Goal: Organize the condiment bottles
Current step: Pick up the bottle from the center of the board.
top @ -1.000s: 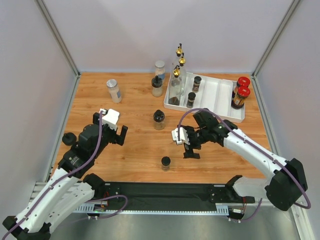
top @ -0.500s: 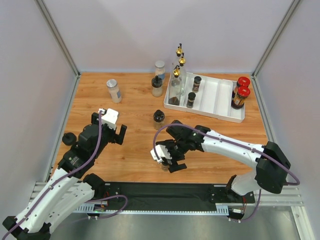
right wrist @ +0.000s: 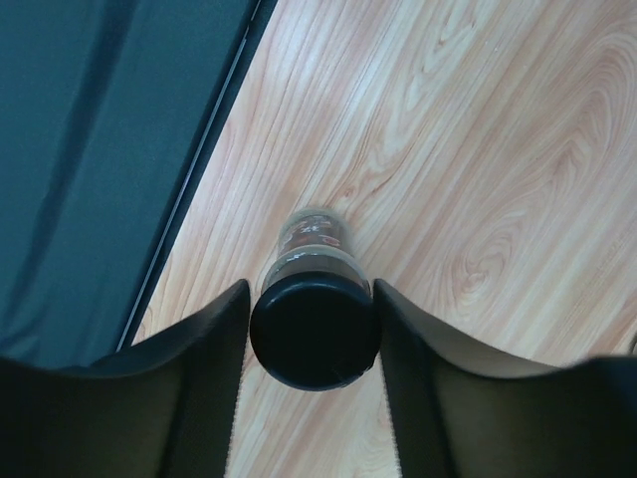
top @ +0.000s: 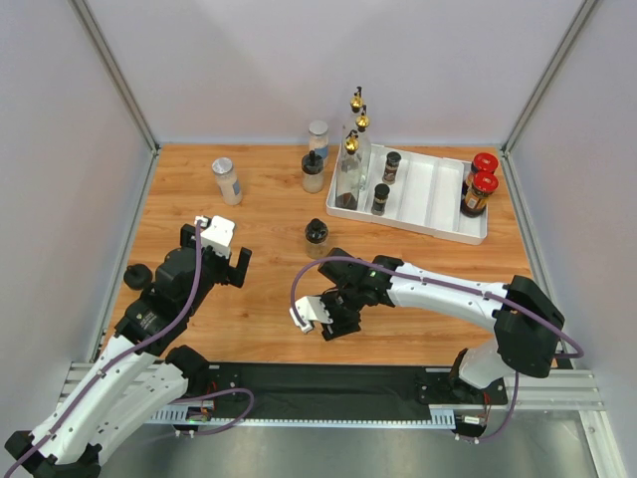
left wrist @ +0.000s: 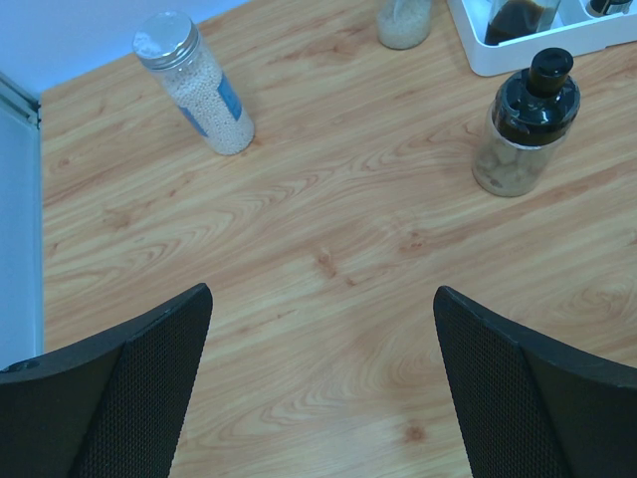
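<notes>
The left arm (top: 114, 393) and right arm (top: 453, 292) had white shell links joined by black motor housings. A thin purple cable (top: 293, 289) ran along each. The left gripper (top: 217, 251) and right gripper (top: 331, 324) each bore a white camera block (top: 220, 231); the left fingers (left wrist: 129, 393) were broad, black, mesh-textured.

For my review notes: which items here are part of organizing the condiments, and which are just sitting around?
Part of the job:
white tray; three gold-spouted bottles; two silver-lidded jars; two red-lidded jars; black-capped jars, plus the small jar in the right tool.

Just there:
black mat.
</notes>
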Controlling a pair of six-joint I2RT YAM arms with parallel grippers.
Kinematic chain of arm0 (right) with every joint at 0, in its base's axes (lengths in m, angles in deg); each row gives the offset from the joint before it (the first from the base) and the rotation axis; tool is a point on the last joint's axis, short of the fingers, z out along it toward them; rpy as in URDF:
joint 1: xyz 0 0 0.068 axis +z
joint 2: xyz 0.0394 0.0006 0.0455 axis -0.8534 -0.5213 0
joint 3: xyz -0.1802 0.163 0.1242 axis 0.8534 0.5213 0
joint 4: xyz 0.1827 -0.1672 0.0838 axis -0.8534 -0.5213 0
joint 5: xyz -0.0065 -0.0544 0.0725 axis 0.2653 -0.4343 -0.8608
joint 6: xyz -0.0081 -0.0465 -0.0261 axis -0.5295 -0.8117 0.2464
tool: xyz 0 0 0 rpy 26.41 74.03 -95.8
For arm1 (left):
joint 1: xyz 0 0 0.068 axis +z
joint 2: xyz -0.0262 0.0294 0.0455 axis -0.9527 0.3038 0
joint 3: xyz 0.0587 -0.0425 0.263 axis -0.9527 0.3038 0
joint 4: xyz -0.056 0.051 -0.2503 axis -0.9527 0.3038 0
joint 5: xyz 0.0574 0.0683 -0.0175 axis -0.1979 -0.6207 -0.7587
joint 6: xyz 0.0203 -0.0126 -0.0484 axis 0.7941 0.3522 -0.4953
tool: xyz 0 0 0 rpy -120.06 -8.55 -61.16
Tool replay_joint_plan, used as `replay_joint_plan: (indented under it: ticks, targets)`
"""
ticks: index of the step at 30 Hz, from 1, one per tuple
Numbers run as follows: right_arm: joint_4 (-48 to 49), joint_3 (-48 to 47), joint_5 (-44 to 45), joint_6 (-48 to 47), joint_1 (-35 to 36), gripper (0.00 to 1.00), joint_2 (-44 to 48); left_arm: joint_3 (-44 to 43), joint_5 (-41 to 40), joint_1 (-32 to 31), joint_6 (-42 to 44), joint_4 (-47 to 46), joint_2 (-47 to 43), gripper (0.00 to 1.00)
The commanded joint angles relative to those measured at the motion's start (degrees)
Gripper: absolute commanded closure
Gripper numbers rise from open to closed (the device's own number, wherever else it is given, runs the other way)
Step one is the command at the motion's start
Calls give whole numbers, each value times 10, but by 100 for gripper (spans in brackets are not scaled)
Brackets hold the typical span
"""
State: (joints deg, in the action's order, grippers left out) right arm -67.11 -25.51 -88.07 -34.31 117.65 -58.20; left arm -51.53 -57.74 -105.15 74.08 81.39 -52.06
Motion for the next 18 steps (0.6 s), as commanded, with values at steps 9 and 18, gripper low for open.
replay_joint_plan:
  ticks: [9, 18]
  targets:
    - [-2, -5, 3, -14, 2, 83, 16, 3, -9, 2, 10, -13, -7, 0]
    - [-35, 6, -61, -6, -117, 89, 98, 3, -5, 2, 10, -13, -6, 0]
